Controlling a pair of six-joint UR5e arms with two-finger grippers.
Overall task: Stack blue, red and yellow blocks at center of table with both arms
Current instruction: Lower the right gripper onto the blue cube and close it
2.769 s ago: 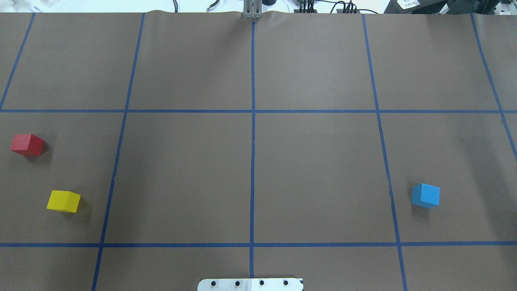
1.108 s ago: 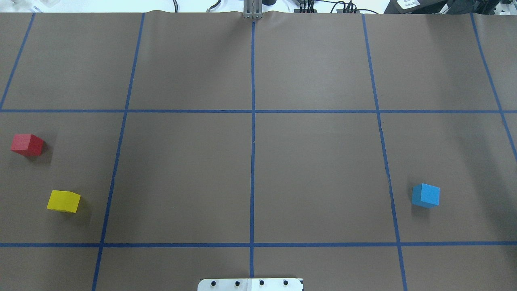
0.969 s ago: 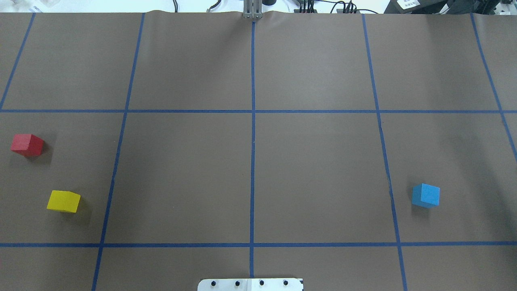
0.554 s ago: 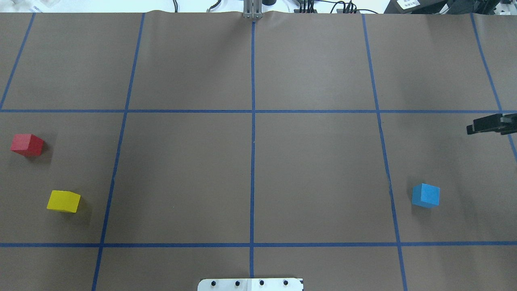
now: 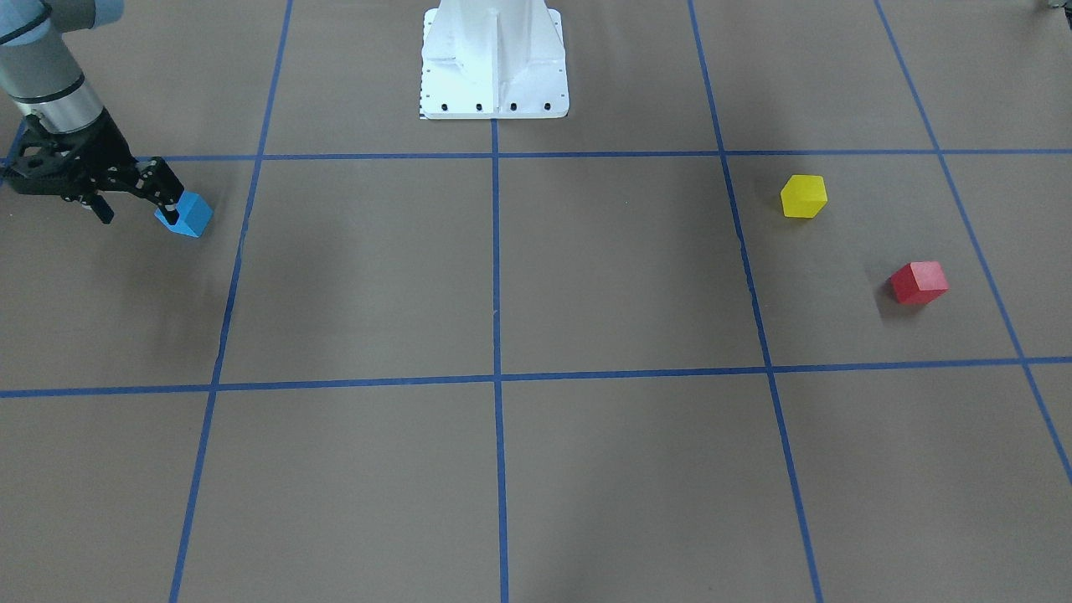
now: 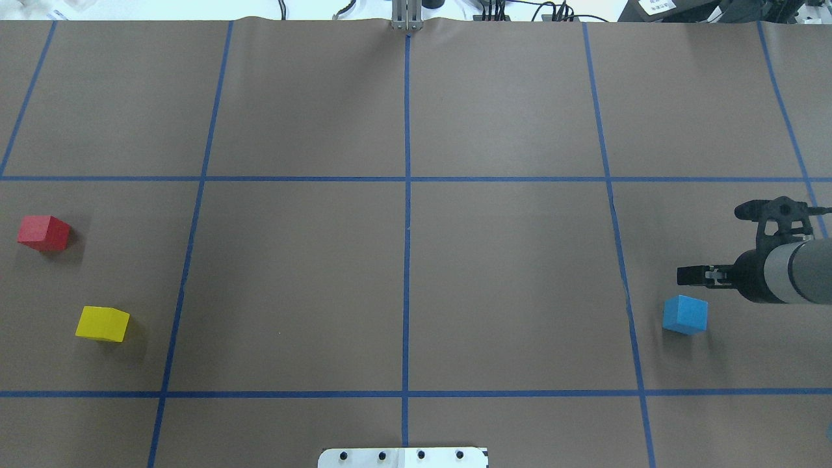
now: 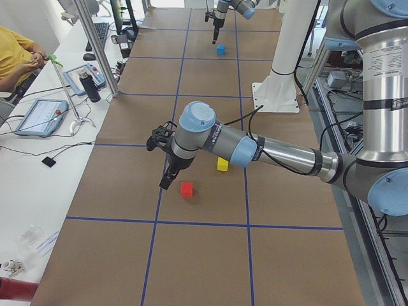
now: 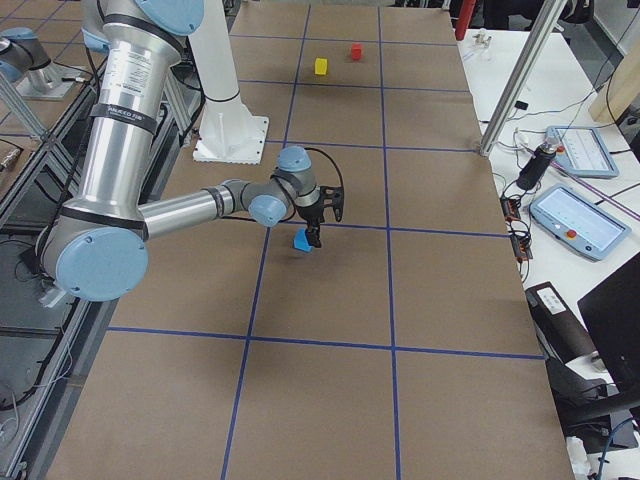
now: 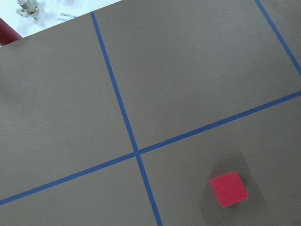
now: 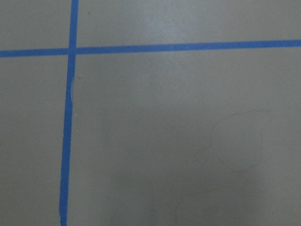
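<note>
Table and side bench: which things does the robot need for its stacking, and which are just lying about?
For the job: blue block, red block, yellow block, right gripper.
Just lying about: tablets and a dark bottle on the side bench.

Three blocks point(image 6: 685, 314), two arms point(image 6: 796, 279)

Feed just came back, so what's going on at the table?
The right gripper hangs open close beside the blue cube block, not gripping it. The left gripper hovers by the red cube block; open or shut, I cannot tell. The yellow cube block lies untouched near the red one. Nothing is stacked yet.
</note>
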